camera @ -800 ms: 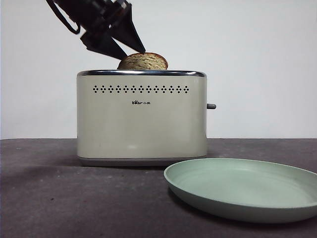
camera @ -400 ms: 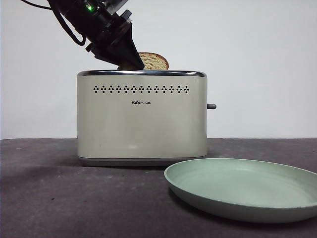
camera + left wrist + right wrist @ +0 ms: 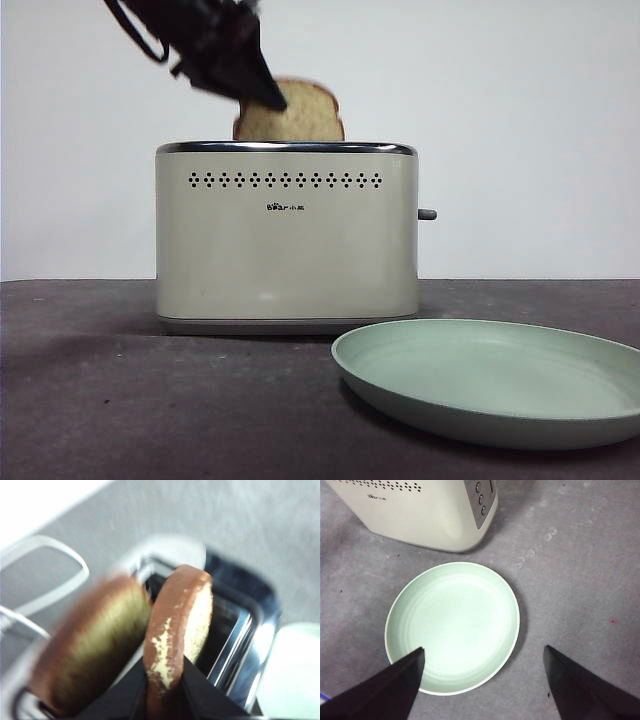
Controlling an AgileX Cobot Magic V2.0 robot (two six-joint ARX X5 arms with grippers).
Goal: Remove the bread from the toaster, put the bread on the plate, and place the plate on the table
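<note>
While the bread (image 3: 300,112) is only partly out of the toaster (image 3: 286,235), the first step counts as under way, not finished; placing it on the plate (image 3: 495,380) and setting the plate on the table (image 3: 120,400) both remain. Table: dark, matte, carrying toaster and plate, all below the working pincer. Toaster: directly beneath the left gripper (image 3: 165,680), slots open upward. It holds two slices: the gripped one, risen well above the chrome rim with its lower end not yet clear of the slot in the front view, and a second slice (image 3: 95,650) just beside it in the neighbouring slot, blurred in the left wrist view. Plate: bare, nothing in it, resting flat on the table near the toaster's lever end, below and off to one side of the left gripper, with the right gripper (image 3: 482,680) hovering above it, jaws spread wide and holding nothing. Left gripper: jaws narrowed onto the crust edge of the bread, one on each face. Judgement: task roughly at its first third; the lift needs more height before any sideways travel toward the plate.
</note>
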